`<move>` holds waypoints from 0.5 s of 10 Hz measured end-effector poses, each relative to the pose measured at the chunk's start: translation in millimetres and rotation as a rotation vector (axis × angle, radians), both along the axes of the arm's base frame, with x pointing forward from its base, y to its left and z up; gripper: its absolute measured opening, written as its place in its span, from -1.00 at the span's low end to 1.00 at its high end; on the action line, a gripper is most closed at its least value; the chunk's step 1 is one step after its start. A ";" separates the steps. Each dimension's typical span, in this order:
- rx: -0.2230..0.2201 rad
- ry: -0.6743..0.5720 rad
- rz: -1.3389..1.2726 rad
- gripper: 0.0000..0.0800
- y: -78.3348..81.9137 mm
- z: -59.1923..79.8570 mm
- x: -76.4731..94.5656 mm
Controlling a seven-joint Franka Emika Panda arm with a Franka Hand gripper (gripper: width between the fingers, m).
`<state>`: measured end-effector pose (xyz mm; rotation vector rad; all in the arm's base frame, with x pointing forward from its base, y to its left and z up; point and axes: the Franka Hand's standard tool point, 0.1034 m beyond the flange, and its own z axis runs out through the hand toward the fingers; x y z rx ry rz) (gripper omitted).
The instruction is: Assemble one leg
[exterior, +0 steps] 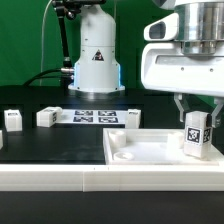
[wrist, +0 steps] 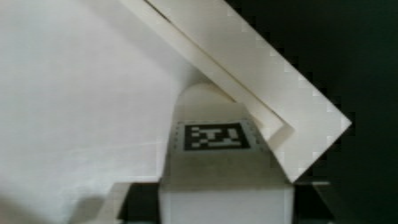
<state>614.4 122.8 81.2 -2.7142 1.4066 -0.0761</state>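
Since the leg (exterior: 196, 135) sits clamped between the two fingers of the pincer (exterior: 196, 122), the step in hand looks like turning it in its seat on the panel (exterior: 140, 150), not picking it up. It stands upright, long axis vertical, with one tagged face turned toward the exterior camera and its lower end pointing down at the panel's end on the exterior view's right. Whether that lower end already touches the panel or hangs just above it cannot be told. From the wrist, the leg (wrist: 219, 150) runs straight out from the pincer (wrist: 221, 200) toward the raised rim where two edges of the panel (wrist: 107, 90) meet, so it seems roughly lined up with a corner. The next move, I judge, is to open the pincer and let go of the leg. Farther off on the dark tabletop (exterior: 60, 145), toward the exterior view's left, lie more small blocks (exterior: 46, 117) and the marker board (exterior: 95, 116), well apart from the work.
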 end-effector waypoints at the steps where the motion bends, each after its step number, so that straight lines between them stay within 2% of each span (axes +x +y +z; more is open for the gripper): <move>1: -0.002 -0.001 0.021 -0.07 0.6 -0.1 -0.2; 2: -0.004 -0.002 0.049 0.38 0.6 -0.1 -0.1; 3: -0.011 0.000 0.131 0.38 0.8 0.4 -0.2; 4: -0.017 0.018 0.201 0.58 1.7 1.0 -1.0; 5: -0.025 0.019 0.304 0.61 3.1 0.5 -0.5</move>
